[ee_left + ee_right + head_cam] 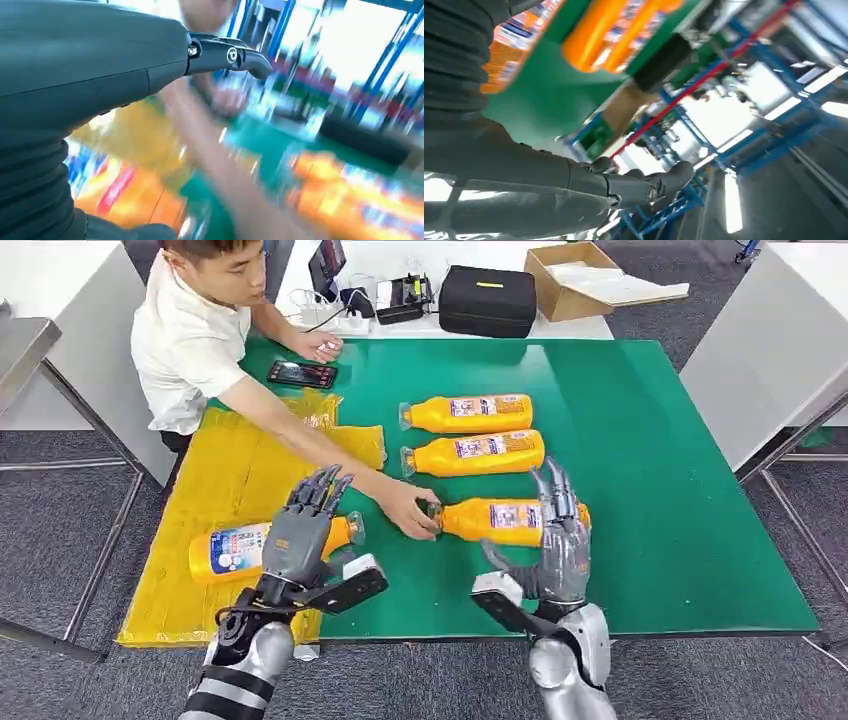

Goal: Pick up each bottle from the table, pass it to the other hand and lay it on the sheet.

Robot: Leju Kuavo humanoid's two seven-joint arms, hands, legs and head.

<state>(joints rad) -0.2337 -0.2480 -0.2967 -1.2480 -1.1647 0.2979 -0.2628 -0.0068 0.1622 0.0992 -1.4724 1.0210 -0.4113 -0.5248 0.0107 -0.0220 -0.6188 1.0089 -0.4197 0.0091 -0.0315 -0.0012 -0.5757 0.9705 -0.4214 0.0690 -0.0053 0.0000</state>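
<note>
With both hands spread and empty, the right hand point(558, 540) reaching for the near bottle point(505, 520) could strike the person's hand point(408, 508) on its cap, while the left hand point(300, 530) hovers over the sheet point(215, 470).

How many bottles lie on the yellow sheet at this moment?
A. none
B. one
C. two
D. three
B: one bottle lies on the yellow sheet, partly behind the left hand; the other three lie on the green mat.

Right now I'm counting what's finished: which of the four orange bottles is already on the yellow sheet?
The bottle under the left hand, lying on the yellow sheet. The other three lie on the green mat.
</note>
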